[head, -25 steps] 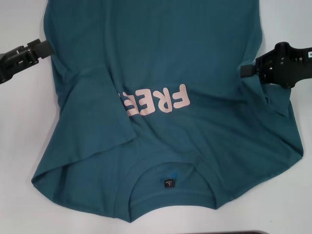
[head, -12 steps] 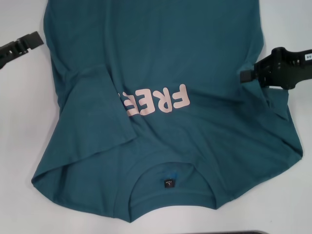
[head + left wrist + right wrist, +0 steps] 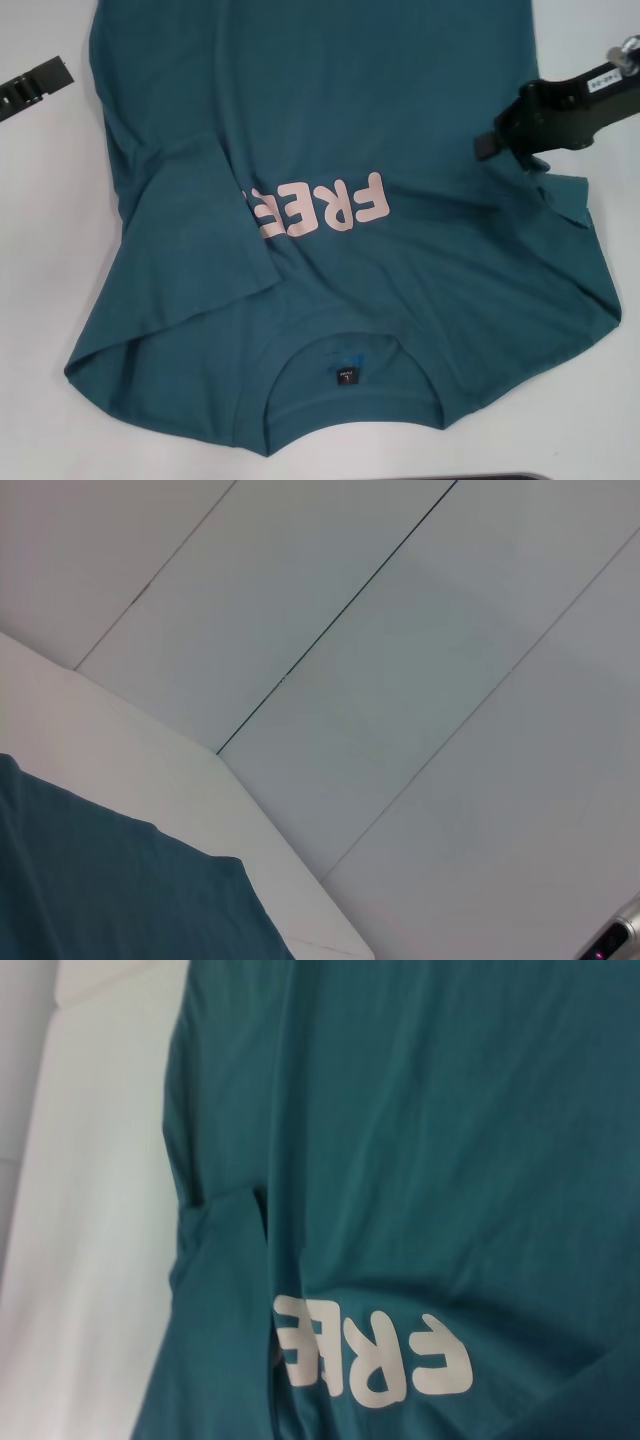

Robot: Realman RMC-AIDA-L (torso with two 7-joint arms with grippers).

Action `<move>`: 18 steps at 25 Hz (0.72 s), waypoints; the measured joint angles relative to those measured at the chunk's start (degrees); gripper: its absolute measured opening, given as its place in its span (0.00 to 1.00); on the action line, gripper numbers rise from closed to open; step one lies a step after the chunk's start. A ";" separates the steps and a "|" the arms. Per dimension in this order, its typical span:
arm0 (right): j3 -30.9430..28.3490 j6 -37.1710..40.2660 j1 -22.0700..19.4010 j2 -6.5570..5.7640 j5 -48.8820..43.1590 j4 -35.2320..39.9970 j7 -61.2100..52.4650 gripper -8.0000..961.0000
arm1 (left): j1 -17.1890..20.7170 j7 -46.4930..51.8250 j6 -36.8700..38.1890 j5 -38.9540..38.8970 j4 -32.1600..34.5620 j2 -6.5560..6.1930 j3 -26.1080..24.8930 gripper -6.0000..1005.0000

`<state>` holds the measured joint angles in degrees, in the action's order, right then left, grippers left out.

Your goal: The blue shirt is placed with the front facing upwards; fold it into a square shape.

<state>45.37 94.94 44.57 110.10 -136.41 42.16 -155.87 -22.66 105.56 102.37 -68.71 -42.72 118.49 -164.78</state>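
Lying nearest the robot, the collar (image 3: 345, 385) of the blue shirt (image 3: 330, 120) sat close to the tabletop's (image 3: 40, 250) near edge, its small dark label (image 3: 346, 377) too small to read. Beyond it the shirt spread front-up across the middle of the tabletop toward the far edge, with its left sleeve (image 3: 195, 215) folded in over the chest so that it covered part of the pale lettering (image 3: 315, 208); only "FRE" and part of a fourth letter could be read, upside down from the head view. Farther out, the right gripper (image 3: 487, 147) hovered over the shirt's right side just beyond the right sleeve (image 3: 570, 225), and it was clenched, with cloth pinched in it. A small white tag on that arm carried writing too fine to read. The left gripper (image 3: 35, 72) sat off the cloth near the tabletop's left edge, its state unclear. As a judgement, the risk was an uneven fold: a shallow pinch on the soft cloth could slip, or dragging one layer could bunch the shirt and skew the square.
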 joint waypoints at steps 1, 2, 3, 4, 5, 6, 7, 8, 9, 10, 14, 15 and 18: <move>0.27 -0.09 0.55 0.18 -0.66 -0.11 -0.10 0.05 | 0.08 0.02 -0.06 -0.01 0.00 -0.02 -0.01 0.78; 0.79 -0.26 1.16 0.51 -1.41 -0.21 -0.17 0.06 | 0.17 0.03 -0.13 -0.03 0.00 -0.03 -0.01 0.78; 1.36 -0.30 1.66 0.76 -1.98 -0.32 -0.22 0.06 | 0.30 0.04 -0.26 -0.03 0.01 -0.03 -0.01 0.78; 1.88 -0.30 2.03 0.95 -2.44 -0.41 -0.26 0.06 | 0.40 0.04 -0.40 -0.03 0.01 -0.03 -0.01 0.78; 2.69 -0.32 2.43 1.15 -2.90 -0.49 -0.28 0.07 | 0.50 0.05 -0.53 -0.03 0.01 -0.05 -0.01 0.78; 3.33 -0.33 2.69 1.27 -3.21 -0.52 -0.29 0.07 | 0.59 0.05 -0.67 -0.05 0.01 -0.07 -0.01 0.78; 3.97 -0.30 2.92 1.37 -3.53 -0.54 -0.30 0.08 | 0.67 0.05 -0.78 -0.07 0.01 -0.10 -0.01 0.78; 4.46 -0.25 3.08 1.49 -3.76 -0.54 -0.30 0.09 | 0.73 0.06 -0.87 -0.09 0.01 -0.13 -0.01 0.78; 4.79 -0.19 3.19 1.57 -3.91 -0.54 -0.28 0.09 | 0.75 0.06 -1.00 -0.13 0.01 -0.15 -0.01 0.78; 5.07 -0.13 3.28 1.63 -4.03 -0.54 -0.17 0.11 | 0.79 0.07 -1.11 -0.15 0.01 -0.16 -0.01 0.78; 5.67 -0.03 3.34 1.69 -4.09 -0.24 0.79 0.16 | 0.89 0.08 -1.46 -0.18 0.01 -0.18 -0.01 0.78; 5.60 -0.01 3.30 1.69 -4.05 -0.09 1.23 0.17 | 0.89 0.08 -1.50 -0.19 0.01 -0.19 -0.01 0.77; 4.96 -0.03 3.05 1.70 -3.78 0.08 2.70 0.35 | 0.89 0.09 -1.65 -0.20 0.00 -0.19 -0.01 0.77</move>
<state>50.34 94.91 47.62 111.80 -140.19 42.24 -153.18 -21.77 105.65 100.71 -68.91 -42.71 118.30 -164.80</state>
